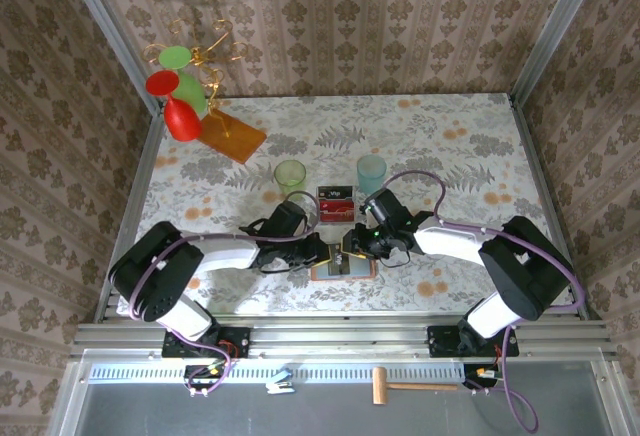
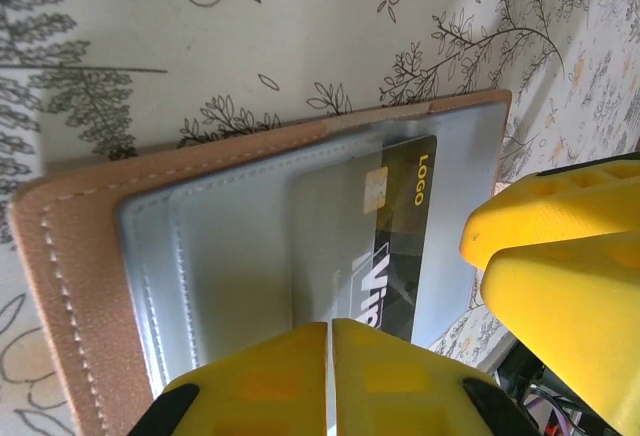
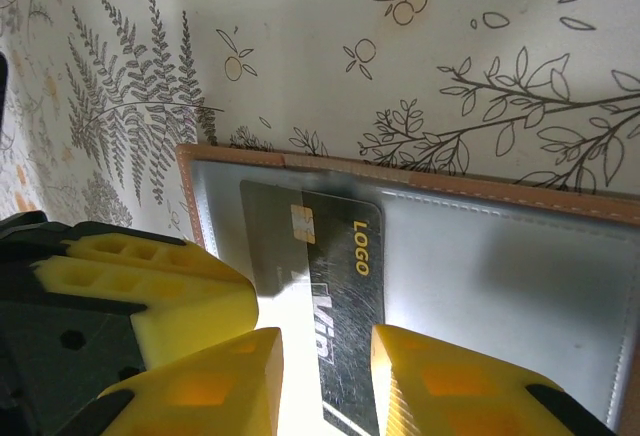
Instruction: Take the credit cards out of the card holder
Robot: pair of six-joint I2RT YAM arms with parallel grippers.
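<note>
Partly done: cards [image 1: 336, 199] lie in a clear case at 12 o'clock from the open card holder [image 1: 343, 268], which keeps one dark card [image 3: 320, 256]. My left hand [image 2: 330, 341] has its fingers together; my right hand [image 3: 325, 356] straddles that card, and I cannot tell whether it grips

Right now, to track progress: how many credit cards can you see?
3. A dark card sits partly in a pocket of the card holder; a dark card and a red one lie in a clear case beyond it. Others may be hidden or stacked.
</note>
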